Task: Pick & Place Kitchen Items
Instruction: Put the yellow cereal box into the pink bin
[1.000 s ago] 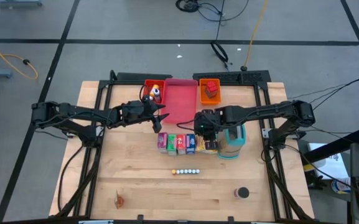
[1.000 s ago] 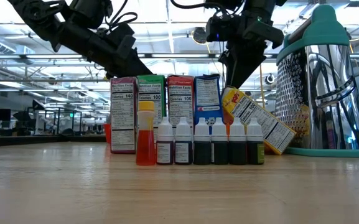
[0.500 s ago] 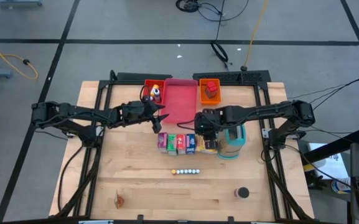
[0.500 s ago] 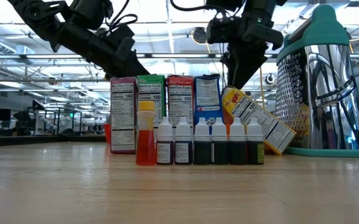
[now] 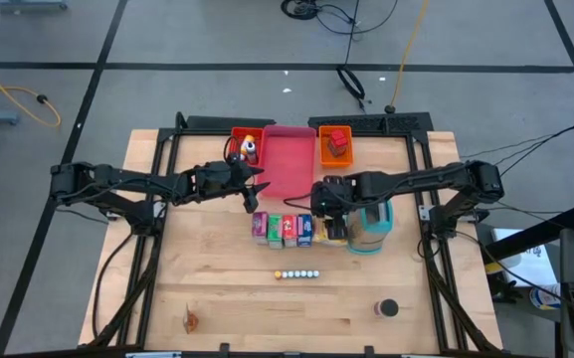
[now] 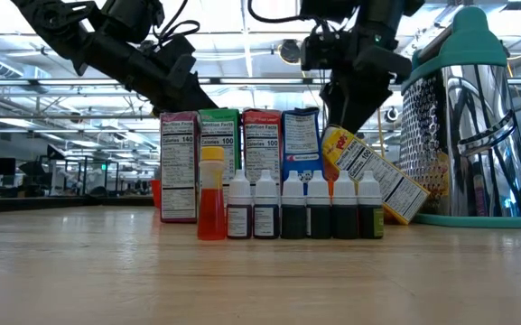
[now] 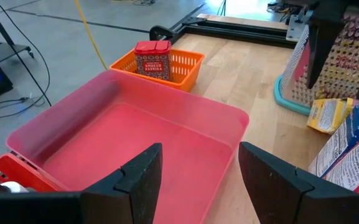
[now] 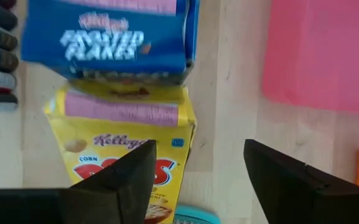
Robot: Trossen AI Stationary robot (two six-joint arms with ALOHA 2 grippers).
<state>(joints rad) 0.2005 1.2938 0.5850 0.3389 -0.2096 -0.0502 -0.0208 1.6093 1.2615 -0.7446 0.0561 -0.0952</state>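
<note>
Tool (image 8: 195, 180) of the right arm spread wide, empty, poised directly above the tilted yellow box (image 8: 126, 149), which leans toward the blue box beside the teal-and-silver holder (image 6: 472, 117). Left tool (image 7: 198, 180), part open and empty, hangs over the pink tray (image 7: 135, 143).

The bench (image 5: 217, 288) is pale blond wood with a black frame. At its far edge sit a red tray (image 5: 244, 136), a pink tray (image 5: 285, 164) and an orange tray (image 5: 334, 154) holding a red block (image 5: 338, 140). A row of food boxes runs purple (image 6: 178, 167), green (image 6: 219, 126), red (image 6: 262, 144), blue (image 6: 301, 144), with a tilted yellow box (image 8: 126, 158) carrying a pink band and red lettering. The tiny bottles (image 6: 305, 208) are dark with white caps; one bottle (image 6: 211, 194) is orange-red with a yellow cap. The holder (image 6: 472, 117) is shiny perforated metal trimmed in teal. Both hands are black.
</note>
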